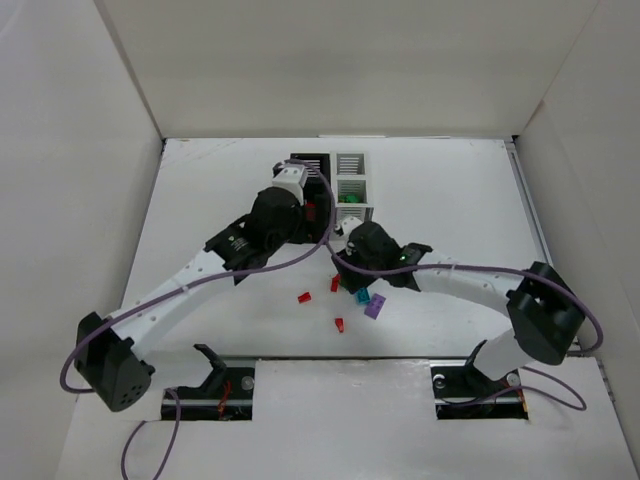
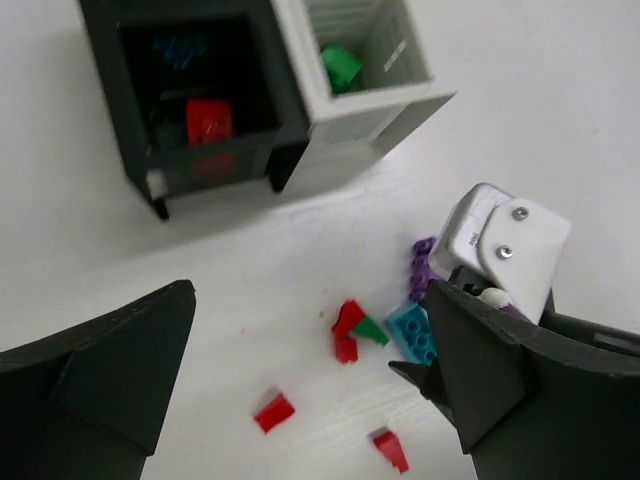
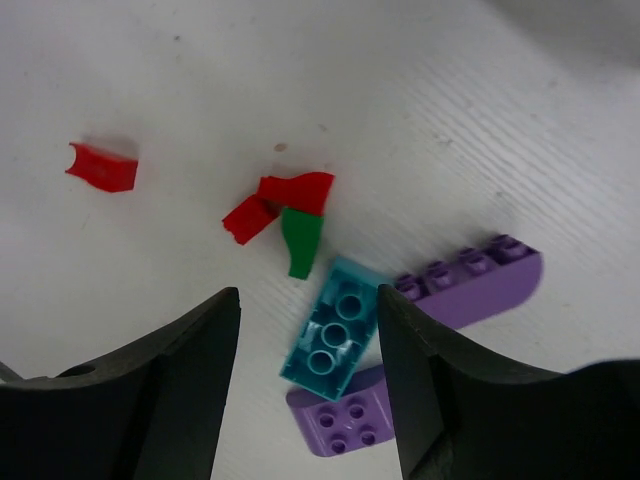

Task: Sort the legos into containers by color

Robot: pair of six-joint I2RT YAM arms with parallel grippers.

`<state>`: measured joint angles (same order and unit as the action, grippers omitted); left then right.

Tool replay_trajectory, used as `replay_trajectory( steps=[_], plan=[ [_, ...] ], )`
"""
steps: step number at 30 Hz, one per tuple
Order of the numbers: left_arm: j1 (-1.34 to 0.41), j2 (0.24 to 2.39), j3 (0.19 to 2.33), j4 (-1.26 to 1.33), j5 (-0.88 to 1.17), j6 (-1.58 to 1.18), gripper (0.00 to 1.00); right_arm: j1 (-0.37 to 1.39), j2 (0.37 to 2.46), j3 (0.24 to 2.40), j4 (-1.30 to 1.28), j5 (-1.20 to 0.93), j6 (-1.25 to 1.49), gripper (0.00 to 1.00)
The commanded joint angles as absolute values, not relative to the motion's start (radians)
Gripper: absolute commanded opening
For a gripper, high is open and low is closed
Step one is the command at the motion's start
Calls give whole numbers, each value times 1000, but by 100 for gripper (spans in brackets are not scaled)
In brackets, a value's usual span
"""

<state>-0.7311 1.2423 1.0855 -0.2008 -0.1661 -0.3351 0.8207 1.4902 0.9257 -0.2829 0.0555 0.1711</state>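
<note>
My right gripper is spread wide over the table. The teal brick lies in the gap between the fingers, nearer the one at three o'clock, and I cannot tell whether it touches. A purple bar sits at two o'clock of that brick and a second purple piece at six, both close against it. At eleven o'clock lies a red-and-green cluster, and farther out at ten a lone red piece. My left gripper is spread too, with nothing in it. At its eleven o'clock the black bin holds a red brick. At twelve the white bin, side by side with it, holds a green brick.
</note>
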Motion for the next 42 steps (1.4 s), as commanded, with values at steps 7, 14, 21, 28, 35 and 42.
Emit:
replay_trajectory(
  steps=[7,14,21,28,35,42],
  plan=[
    [-732,1000,830,-305,-225,-561,100,905,1615,1035,-245,92,58,55],
    [-732,966,818,-339,-259,-574,100,914,1673,1066,-267,110,40,53],
    [-732,966,827,-348,-270,-574,100,914,1713,1097,-308,135,78,49],
    [-732,966,827,-348,-279,-574,100,914,1735,1108,-347,144,138,48],
    [-732,985,827,-348,-279,-574,100,914,1755,1089,-347,124,149,45],
    [-732,994,836,-368,-279,-574,100,914,1796,1121,-365,135,170,40]
  ],
)
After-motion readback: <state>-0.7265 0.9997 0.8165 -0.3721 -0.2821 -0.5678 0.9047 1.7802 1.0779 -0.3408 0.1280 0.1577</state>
